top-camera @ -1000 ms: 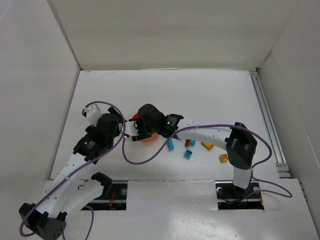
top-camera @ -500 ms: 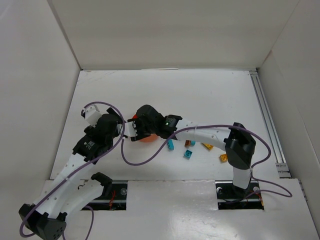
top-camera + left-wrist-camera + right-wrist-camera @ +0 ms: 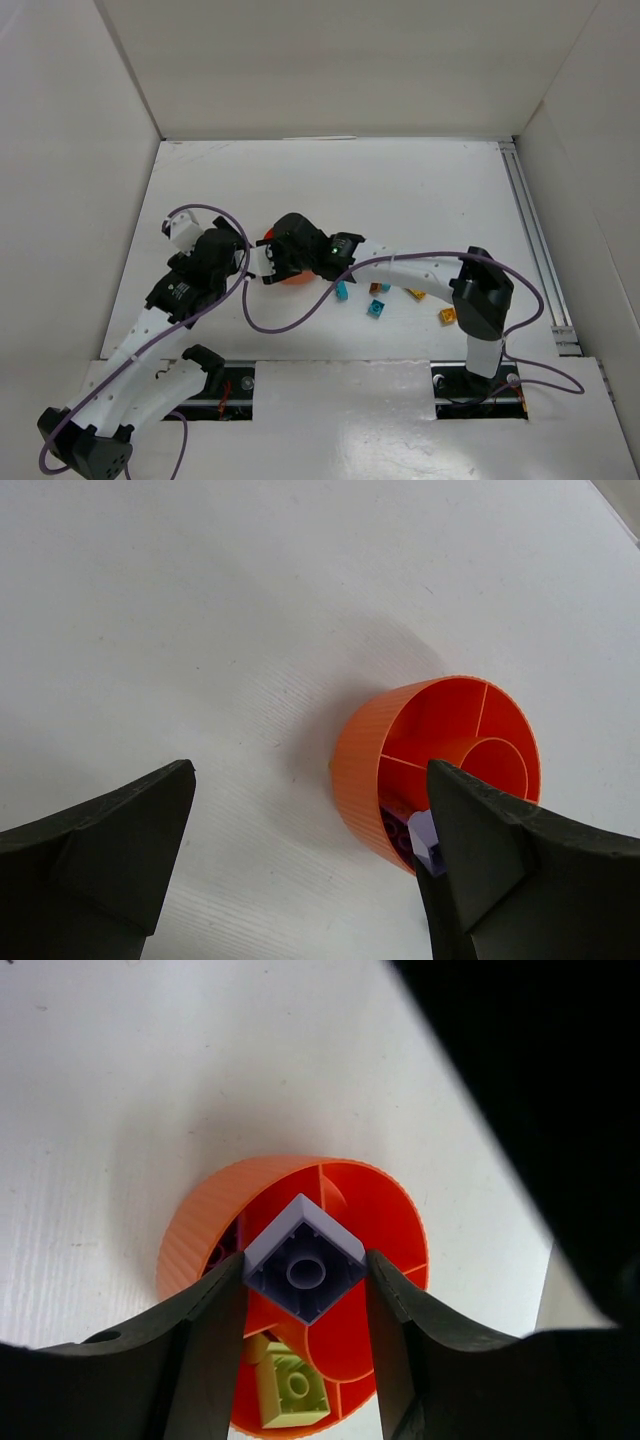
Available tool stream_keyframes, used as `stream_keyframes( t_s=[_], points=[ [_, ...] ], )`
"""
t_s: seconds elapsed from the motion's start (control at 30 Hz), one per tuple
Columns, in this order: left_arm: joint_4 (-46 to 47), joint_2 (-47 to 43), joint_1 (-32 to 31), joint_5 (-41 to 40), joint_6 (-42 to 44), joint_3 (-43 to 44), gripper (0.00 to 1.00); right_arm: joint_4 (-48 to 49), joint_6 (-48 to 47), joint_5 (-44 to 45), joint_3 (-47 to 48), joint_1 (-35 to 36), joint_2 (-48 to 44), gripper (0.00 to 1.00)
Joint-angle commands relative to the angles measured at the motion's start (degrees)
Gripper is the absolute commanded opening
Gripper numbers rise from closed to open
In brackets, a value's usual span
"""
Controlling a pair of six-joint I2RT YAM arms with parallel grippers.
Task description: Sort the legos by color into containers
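right gripper point(image 3: 305, 1285) is clamped on a pale purple brick point(image 3: 303, 1258), one finger on each side, the brick turned corner-up like a diamond with its hollow underside facing the wrist camera. it hangs directly above the orange dish point(image 3: 195, 1230), over the central hub and the dividers beside it; whether it touches the dish cannot be told.

inside the dish, a yellow-green brick point(image 3: 292, 1388) lies in the wedge compartment at the bottom edge of the right wrist view. a dark purple brick point(image 3: 398, 825) sits in another wedge against the dish wall, seen from the left wrist.

left gripper point(image 3: 310, 775) is spread wide and holds nothing. it sits just beside the dish, with the dish wall point(image 3: 355, 750) showing between its two fingers.

from the top camera the dish point(image 3: 290, 278) is mostly hidden under the right wrist, just an orange sliver showing. the loose legos lie on the white table point(image 3: 400, 190) to the right of the dish: a teal brick point(image 3: 341, 290) nearest it, a second teal one point(image 3: 375, 308) further out, an orange-yellow brick point(image 3: 415, 292) beyond that, and another orange-yellow one point(image 3: 447, 316) farthest from the dish.
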Motion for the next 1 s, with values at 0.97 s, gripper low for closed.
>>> stream_keyframes(
  t_s=[0.97],
  points=[
    [14.5,2.6,11.0,12.8,8.3,3.7,1.0,-0.9,2.0,0.8,-2.4,-0.1,-0.4,0.65]
  ],
)
